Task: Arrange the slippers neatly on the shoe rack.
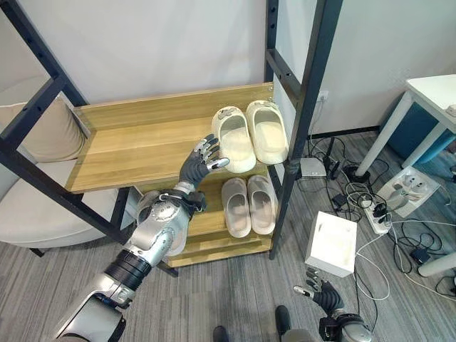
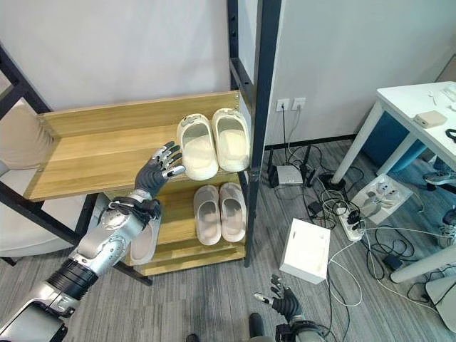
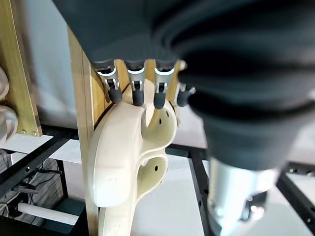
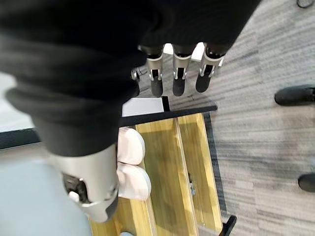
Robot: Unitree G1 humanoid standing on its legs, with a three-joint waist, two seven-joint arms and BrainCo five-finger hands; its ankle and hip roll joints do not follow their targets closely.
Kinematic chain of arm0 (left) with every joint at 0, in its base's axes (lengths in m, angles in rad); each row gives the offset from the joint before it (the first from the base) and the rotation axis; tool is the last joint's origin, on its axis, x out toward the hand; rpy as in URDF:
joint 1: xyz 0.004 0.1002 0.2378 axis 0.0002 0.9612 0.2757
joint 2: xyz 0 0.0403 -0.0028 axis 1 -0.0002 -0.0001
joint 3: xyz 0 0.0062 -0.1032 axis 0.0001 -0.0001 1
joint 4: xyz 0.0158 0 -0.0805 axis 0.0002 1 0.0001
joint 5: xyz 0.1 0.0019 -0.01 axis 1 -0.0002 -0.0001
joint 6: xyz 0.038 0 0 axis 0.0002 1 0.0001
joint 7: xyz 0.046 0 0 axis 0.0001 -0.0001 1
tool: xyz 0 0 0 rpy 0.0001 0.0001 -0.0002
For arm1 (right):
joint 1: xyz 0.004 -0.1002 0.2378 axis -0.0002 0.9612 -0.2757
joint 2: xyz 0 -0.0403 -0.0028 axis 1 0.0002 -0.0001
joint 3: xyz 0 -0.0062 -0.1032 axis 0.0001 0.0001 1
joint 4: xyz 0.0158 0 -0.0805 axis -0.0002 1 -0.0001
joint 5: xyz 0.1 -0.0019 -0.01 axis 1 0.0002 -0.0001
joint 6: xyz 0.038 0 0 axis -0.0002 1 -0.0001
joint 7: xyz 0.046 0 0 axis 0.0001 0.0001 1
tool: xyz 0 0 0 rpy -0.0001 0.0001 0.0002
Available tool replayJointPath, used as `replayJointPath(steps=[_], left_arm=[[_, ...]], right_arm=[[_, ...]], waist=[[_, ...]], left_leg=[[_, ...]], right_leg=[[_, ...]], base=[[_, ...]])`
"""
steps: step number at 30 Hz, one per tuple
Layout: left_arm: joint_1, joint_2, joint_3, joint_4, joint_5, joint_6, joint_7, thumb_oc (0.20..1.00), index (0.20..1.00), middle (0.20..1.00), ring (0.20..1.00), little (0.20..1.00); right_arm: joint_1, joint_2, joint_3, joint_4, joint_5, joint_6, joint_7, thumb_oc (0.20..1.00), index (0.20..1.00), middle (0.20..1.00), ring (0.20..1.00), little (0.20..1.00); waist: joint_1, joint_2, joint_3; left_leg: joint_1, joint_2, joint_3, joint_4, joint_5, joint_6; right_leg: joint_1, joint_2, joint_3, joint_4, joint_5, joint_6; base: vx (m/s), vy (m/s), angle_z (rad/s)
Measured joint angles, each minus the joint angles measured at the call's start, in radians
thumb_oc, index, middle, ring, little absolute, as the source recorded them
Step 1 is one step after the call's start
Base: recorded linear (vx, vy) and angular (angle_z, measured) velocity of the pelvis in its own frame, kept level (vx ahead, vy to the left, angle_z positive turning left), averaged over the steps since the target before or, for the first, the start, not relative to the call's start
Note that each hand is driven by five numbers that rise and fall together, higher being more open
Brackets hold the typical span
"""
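Note:
A cream pair of slippers lies side by side at the right end of the wooden upper shelf (image 1: 135,142): the left slipper (image 1: 234,139) and the right slipper (image 1: 267,132). My left hand (image 1: 199,162) is open beside the left one, its fingers (image 3: 135,88) straight and spread at that slipper's (image 3: 123,157) edge. A pinkish-beige pair (image 1: 249,205) rests on the lower shelf. Another pale slipper (image 2: 144,246) shows partly behind my left arm. My right hand (image 1: 324,293) hangs low over the carpet, its fingers (image 4: 174,73) straight.
The rack's black post (image 1: 303,107) stands just right of the slippers. On the floor to the right are a white box (image 1: 331,242), a power strip (image 1: 377,214) and tangled cables. A white table (image 1: 434,92) is at far right, a beige sofa (image 1: 43,135) at left.

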Motion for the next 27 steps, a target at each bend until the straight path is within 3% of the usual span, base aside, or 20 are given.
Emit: replayJointPath(steps=[4,6,10,14,21,25,27], left_arm=[[-0.095,-0.083,0.027,0.163,0.005,-0.003,0.033,1.000,1.000,1.000,1.000,1.000],[-0.106,-0.078,0.023,0.179,0.016,0.001,0.040,1.000,1.000,1.000,1.000,1.000],[-0.242,-0.091,0.042,0.400,0.187,-0.003,0.089,1.000,1.000,1.000,1.000,1.000],[-0.277,-0.084,0.060,0.466,0.288,0.005,0.114,1.000,1.000,1.000,1.000,1.000],[-0.266,-0.086,0.059,0.414,0.433,0.013,0.133,1.000,1.000,1.000,1.000,1.000],[-0.212,-0.091,0.066,0.183,0.516,0.004,0.172,1.000,1.000,1.000,1.000,1.000],[-0.209,-0.092,0.066,0.150,0.523,-0.001,0.179,1.000,1.000,1.000,1.000,1.000]], right_arm=[[-0.005,-0.002,0.002,0.004,-0.002,0.001,0.000,1.000,1.000,1.000,1.000,1.000],[-0.005,-0.004,0.001,0.005,-0.002,0.000,0.000,1.000,1.000,1.000,1.000,1.000],[-0.019,-0.006,0.001,0.032,-0.009,-0.002,-0.001,1.000,1.000,1.000,1.000,1.000],[-0.017,-0.008,0.004,0.033,-0.009,-0.003,-0.002,1.000,1.000,1.000,1.000,1.000],[-0.037,-0.005,0.033,0.045,-0.009,-0.010,-0.003,1.000,1.000,1.000,1.000,1.000],[-0.049,0.006,0.039,0.061,-0.007,-0.029,-0.007,1.000,1.000,1.000,1.000,1.000],[-0.048,0.006,0.039,0.066,-0.007,-0.030,-0.007,1.000,1.000,1.000,1.000,1.000]], waist=[[0.001,0.001,-0.001],[-0.004,0.000,0.000],[-0.028,-0.006,-0.004],[-0.047,-0.016,-0.012],[-0.044,-0.028,-0.014],[-0.028,-0.030,-0.014],[-0.023,-0.030,-0.014]], left_leg=[[0.005,-0.002,0.015,0.000,-0.001,0.002],[0.006,-0.004,0.016,0.000,-0.012,0.003],[-0.008,-0.009,0.023,0.000,-0.011,0.003],[-0.006,-0.009,0.042,0.000,-0.001,0.007],[0.009,-0.012,0.038,0.000,-0.002,0.010],[0.009,-0.014,0.012,0.000,-0.003,0.012],[0.009,-0.014,0.011,0.000,-0.003,0.012]], right_leg=[[0.000,-0.006,0.007,0.000,0.001,-0.001],[-0.008,-0.007,0.008,0.000,0.001,-0.001],[-0.019,-0.013,0.019,0.000,0.002,-0.001],[-0.024,-0.012,0.031,0.000,0.014,0.008],[-0.005,-0.013,0.025,0.000,0.021,-0.001],[0.005,-0.015,0.005,0.000,0.004,0.011],[0.005,-0.015,0.004,0.000,0.004,0.011]], base=[[0.00,-0.001,-0.06],[0.00,-0.009,-0.03],[0.00,-0.006,-0.08],[-0.01,-0.011,-0.10],[-0.01,0.000,0.02],[-0.03,0.006,0.13],[-0.02,0.008,0.11]])
